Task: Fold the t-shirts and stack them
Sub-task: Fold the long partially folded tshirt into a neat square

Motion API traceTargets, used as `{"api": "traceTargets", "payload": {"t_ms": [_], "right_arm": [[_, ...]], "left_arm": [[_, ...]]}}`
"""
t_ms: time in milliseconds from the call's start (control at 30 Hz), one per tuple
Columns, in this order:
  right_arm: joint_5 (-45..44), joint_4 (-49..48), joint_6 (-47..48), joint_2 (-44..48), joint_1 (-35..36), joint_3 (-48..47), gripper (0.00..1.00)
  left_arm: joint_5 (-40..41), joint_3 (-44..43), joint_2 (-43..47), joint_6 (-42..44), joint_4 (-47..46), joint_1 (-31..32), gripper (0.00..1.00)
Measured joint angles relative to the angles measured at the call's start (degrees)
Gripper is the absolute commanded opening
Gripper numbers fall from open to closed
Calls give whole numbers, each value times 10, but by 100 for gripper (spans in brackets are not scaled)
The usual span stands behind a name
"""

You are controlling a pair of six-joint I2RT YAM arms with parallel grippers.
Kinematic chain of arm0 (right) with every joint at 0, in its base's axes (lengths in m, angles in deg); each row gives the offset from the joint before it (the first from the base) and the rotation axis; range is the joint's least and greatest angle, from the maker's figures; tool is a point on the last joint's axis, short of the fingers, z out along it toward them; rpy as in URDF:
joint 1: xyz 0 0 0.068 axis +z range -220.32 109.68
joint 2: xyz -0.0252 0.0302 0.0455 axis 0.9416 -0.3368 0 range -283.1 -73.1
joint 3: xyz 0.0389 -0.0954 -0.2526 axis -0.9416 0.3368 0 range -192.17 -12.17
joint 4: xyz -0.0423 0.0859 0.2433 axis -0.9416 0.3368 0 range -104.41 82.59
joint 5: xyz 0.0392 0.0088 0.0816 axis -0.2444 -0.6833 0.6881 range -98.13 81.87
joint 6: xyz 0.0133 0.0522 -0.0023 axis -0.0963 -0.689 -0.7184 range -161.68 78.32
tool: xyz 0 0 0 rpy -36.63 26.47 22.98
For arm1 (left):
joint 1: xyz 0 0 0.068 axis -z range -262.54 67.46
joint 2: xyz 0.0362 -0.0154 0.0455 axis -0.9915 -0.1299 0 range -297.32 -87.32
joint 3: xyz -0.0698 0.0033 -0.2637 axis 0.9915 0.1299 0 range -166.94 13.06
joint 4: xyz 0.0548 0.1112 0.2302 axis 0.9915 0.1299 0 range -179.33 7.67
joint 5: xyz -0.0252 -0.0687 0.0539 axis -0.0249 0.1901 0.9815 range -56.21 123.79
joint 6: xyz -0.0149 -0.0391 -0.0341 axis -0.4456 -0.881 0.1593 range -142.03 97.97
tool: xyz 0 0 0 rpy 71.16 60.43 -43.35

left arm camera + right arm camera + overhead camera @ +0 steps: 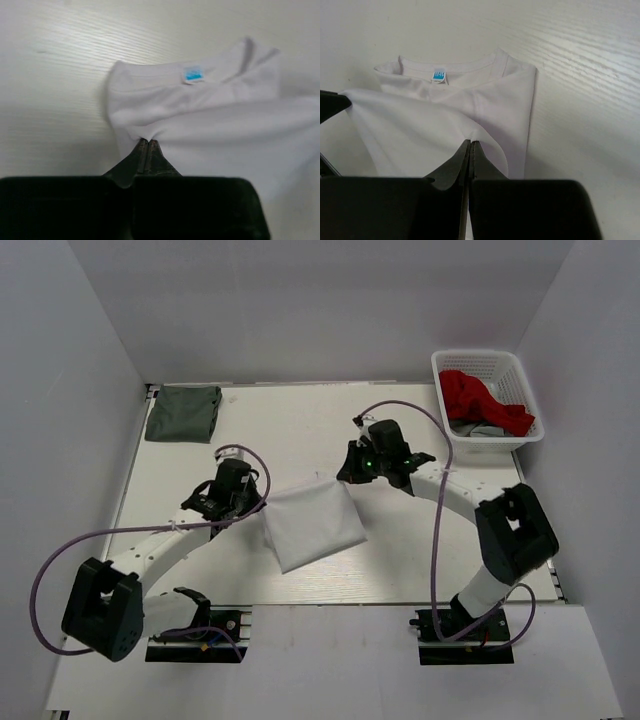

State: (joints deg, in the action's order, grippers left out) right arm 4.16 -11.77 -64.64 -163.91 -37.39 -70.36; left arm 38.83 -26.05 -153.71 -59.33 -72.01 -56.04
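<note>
White t-shirt (312, 525) lies mid-way across the table (400, 560), partly folded, neck label (193, 75) facing up. Left gripper (148, 143) is clenched on the shirt's edge near the collar; right gripper (470, 145) is clenched on a raised flap at the opposite side. Likely a fold step: move both pinches together, level, cloth taut, lay edge on edge, let go only once flat. Dark grey-green t-shirt (183, 412) sits folded at the far-left corner, well apart. Basket (478, 353) at far right holds red cloth (478, 395) over grey cloth (482, 429).
</note>
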Motion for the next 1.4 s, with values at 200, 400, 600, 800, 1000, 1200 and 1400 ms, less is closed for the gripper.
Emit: {"api": "traceTargets", "payload": {"t_ms": [200,400,600,800,1000,1200,1400], "right_arm": [[6,-62,-6,-128,-7,-71,0],[32,-106,-6,-268,-19,-153,4],[44,-117,5,-283,-26,-160,59],[44,-111,25,-247,-29,-169,90],[61,-116,40,-155,-20,-134,90],[89,-121,46,-136,19,-103,90],[103,-118,46,-159,49,-62,88]], "left_arm": [[98,31,-87,-64,-35,-40,0],[114,25,-160,-78,-93,-71,0],[119,12,-162,-68,-108,-83,35],[120,12,-106,-58,-97,-86,74],[94,11,-49,-52,-88,-87,100],[-17,10,-76,-32,-123,-80,100],[-90,7,-152,-27,-116,-78,100]]}}
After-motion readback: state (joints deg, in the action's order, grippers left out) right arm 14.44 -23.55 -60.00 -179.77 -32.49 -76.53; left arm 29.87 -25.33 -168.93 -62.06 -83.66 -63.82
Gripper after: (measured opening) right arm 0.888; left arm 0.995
